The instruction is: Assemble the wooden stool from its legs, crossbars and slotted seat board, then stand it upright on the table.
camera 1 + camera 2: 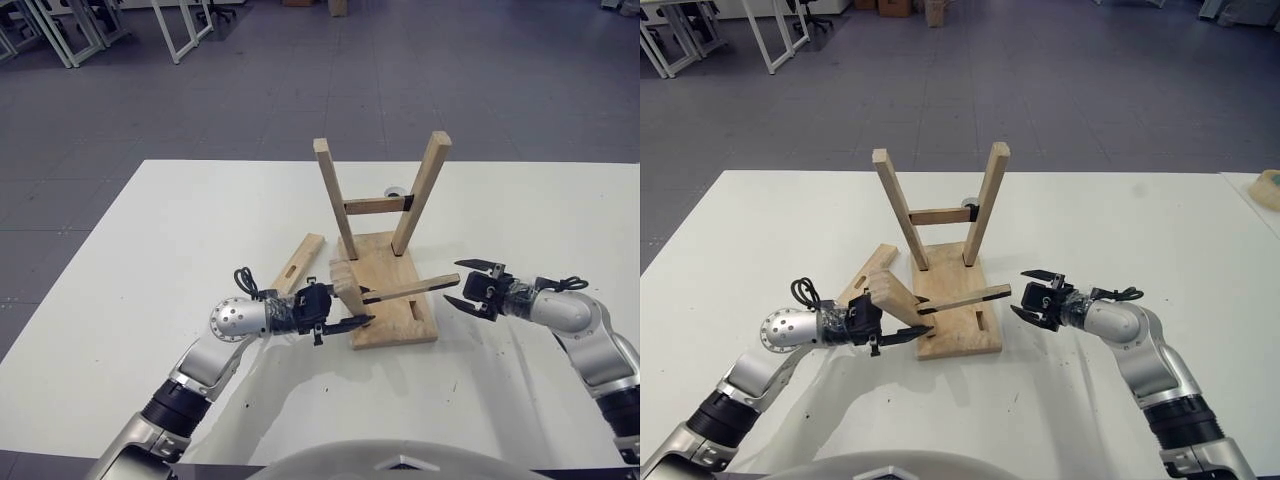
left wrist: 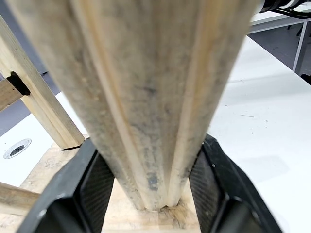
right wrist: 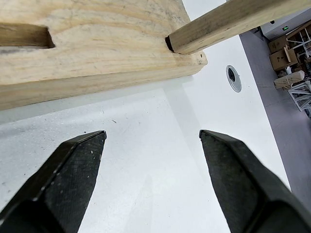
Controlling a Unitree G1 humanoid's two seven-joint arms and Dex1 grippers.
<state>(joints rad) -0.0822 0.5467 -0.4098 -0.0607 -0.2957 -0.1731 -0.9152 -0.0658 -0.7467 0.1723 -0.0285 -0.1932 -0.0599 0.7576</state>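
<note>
**Stool, partly built, inverted on the white worktop (image 1: 150,250).** The slotted seat board (image 1: 400,318) lies flat at the centre. Taking 12 o'clock as the side away from the robot:

- **Upright legs:** Leg A (image 1: 335,200) and leg B (image 1: 421,193) rise from the board's 12 o'clock end. They lean slightly apart at the top and are joined by the upper crossbar (image 1: 375,206).
- **Held leg:** At the board's 8 o'clock corner, the held leg (image 1: 348,285) stands tilted with its foot on the board. The left tool (image 2: 151,194) is clamped on this leg, with a black finger (image 2: 87,189) pressed against either side.
- **Lower crossbar:** The lower crossbar (image 1: 410,291) runs from the held leg toward 3 o'clock and passes above the board.
- **Right tool:** The right tool (image 3: 151,133) sits just beside the lower crossbar's free end at 3 o'clock. Its fingers are spread wide and hold nothing.
- **Loose leg:** The loose leg (image 1: 298,262), with a slot showing in it, lies flat on the worktop at 10 o'clock, just beside the board.
- **Insert:** A round insert (image 1: 396,191) is set in the worktop behind the upright legs.
</note>
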